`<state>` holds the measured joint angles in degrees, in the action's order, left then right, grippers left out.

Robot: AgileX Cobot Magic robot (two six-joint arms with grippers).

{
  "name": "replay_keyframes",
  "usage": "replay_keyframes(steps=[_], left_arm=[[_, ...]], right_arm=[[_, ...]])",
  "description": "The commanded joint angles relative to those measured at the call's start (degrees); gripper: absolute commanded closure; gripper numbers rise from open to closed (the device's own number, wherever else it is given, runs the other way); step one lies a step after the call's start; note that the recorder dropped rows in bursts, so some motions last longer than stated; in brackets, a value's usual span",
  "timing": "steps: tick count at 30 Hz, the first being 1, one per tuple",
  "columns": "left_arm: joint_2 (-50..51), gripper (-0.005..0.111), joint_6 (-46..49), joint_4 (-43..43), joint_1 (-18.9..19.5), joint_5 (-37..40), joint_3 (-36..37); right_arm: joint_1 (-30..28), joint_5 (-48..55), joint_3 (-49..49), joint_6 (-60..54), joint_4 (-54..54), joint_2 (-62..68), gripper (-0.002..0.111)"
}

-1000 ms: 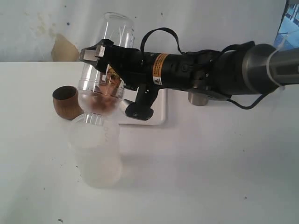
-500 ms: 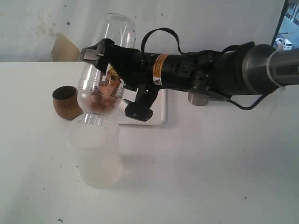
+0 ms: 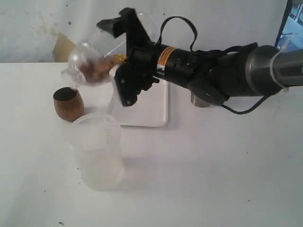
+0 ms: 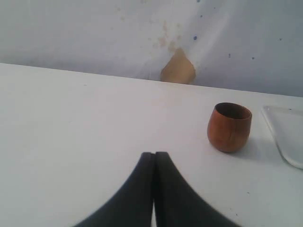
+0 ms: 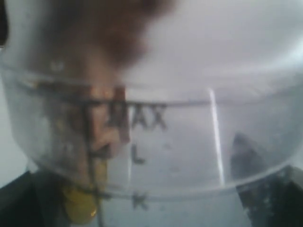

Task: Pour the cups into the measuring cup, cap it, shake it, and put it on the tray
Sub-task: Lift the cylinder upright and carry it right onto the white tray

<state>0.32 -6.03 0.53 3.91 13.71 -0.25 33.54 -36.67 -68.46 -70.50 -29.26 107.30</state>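
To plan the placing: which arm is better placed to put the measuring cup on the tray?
Right: the right pincer grips the measuring cup near the tray; the left pincer is shut, empty.

Soft, even light washes the white counter (image 3: 213, 179), bright without harsh glare. The measuring cup (image 3: 90, 64) in the right gripper (image 3: 121, 60) smears into motion blur, and only faint, diffuse shadows lie on the counter below it. In the right wrist view the cup fills the frame out of focus. The left gripper (image 4: 154, 156) is a dark, defocused wedge, while the wooden cup (image 4: 229, 126) ahead of it is sharp, casting a pale shadow.
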Motion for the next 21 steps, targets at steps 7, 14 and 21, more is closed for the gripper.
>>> replay_keyframes(steps=[7,14,21], left_arm=[[-0.3,0.107,-0.1,-0.1,0.0,-0.4,0.2],[-0.3,0.107,-0.1,-0.1,0.0,-0.4,0.2],[-0.3,0.107,-0.1,-0.1,0.0,-0.4,0.2]], right_arm=[[-9.5,-6.5,-0.2,62.9,9.2,1.6,0.108],[-14.2,-21.4,-0.2,88.8,7.9,9.5,0.108],[-14.2,-29.3,-3.1,97.9,6.5,18.1,0.108]])
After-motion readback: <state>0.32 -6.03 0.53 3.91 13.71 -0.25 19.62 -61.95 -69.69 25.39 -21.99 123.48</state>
